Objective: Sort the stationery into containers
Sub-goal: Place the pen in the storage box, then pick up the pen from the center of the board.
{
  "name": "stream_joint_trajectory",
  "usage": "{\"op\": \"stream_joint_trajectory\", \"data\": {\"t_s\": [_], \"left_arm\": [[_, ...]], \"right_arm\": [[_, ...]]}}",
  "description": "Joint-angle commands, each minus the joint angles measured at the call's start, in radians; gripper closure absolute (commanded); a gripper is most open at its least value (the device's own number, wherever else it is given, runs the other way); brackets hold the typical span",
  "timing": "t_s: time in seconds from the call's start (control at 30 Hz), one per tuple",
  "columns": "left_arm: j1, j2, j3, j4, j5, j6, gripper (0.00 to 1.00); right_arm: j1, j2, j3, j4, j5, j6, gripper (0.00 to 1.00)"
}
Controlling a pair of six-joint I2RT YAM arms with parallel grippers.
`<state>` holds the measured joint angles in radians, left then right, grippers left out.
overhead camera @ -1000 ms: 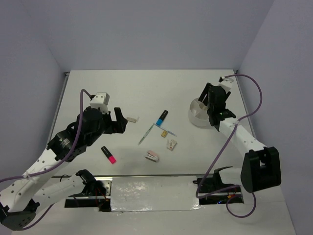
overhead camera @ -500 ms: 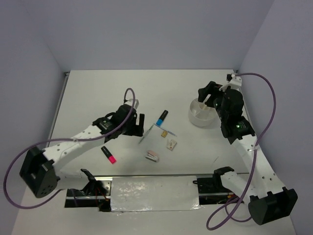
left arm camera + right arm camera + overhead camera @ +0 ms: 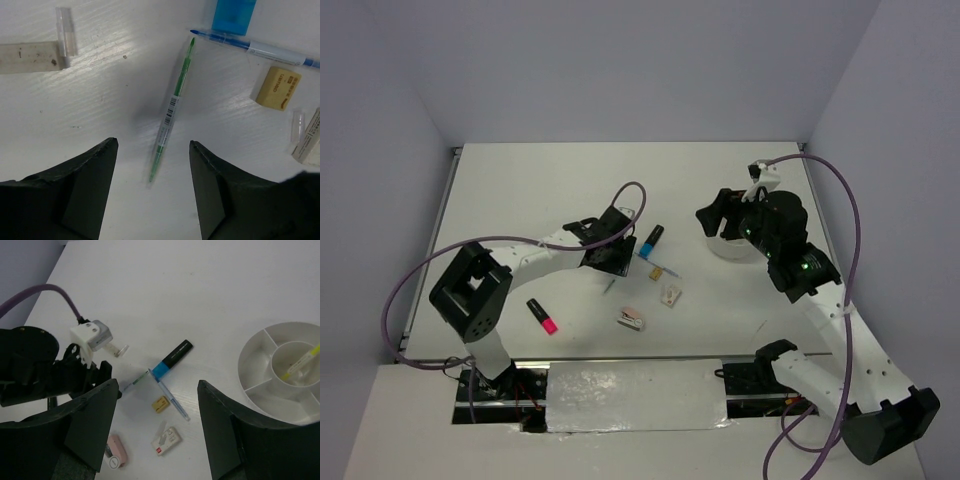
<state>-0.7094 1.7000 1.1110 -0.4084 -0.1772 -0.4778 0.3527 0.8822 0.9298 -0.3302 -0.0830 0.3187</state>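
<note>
The left tool (image 3: 152, 144) hangs low over the worktop (image 3: 90, 115) with its jaws spread and nothing clasped. The thin green pen (image 3: 170, 112) lies flat on the surface between the two dark fingers (image 3: 75, 195), touching neither. Its near end sits down between them and its tip slants away ahead and to the right.

Just past that tip, ahead of the tool, are the blue-ended marker (image 3: 234, 15) and a blue pen (image 3: 260, 48) lying crosswise; the two pen tips almost meet. Ahead of the right finger and further right is a yellow eraser (image 3: 276, 87), near the blue pen but apart from it. Ahead and to the left lie a clear cap (image 3: 65, 35) and a pale flat strip (image 3: 27, 56), touching each other. Seen from above, the pink-ended highlighter (image 3: 542, 316) lies well behind this tool, toward the arm bases.

The right tool (image 3: 156, 383) is held high above the worktop, jaws likewise parted and empty. Far below, framed between its fingers in the wrist view, the same marker, pens and eraser show — and beside them the left arm.

The white tub (image 3: 245, 365) stands upright off to the right of the right finger. A yellow pen (image 3: 300, 362) has one end in its round middle compartment and leans out over the inner wall. Nearer the tool's base in that view lie a small white box (image 3: 167, 440) and a pink-and-white item (image 3: 116, 455).
</note>
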Motion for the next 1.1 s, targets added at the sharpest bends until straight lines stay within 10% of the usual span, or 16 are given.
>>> {"op": "stream_joint_trajectory", "data": {"t_s": [0.0, 0.5, 0.77, 1.07], "left_arm": [[-0.004, 0.026, 0.038, 0.019, 0.01, 0.03, 0.29], [-0.036, 0.141, 0.064, -0.023, -0.042, 0.045, 0.46], [-0.044, 0.148, 0.02, -0.032, -0.053, 0.03, 0.82], [-0.055, 0.078, 0.003, -0.021, -0.042, 0.018, 1.0]], "right_arm": [[0.026, -0.02, 0.021, -0.018, -0.028, -0.032, 0.28], [0.089, 0.011, 0.044, -0.004, -0.017, -0.035, 0.28], [0.106, 0.004, 0.053, -0.004, -0.015, -0.032, 0.28], [0.114, 0.017, 0.04, 0.02, -0.04, -0.015, 0.28]]}}
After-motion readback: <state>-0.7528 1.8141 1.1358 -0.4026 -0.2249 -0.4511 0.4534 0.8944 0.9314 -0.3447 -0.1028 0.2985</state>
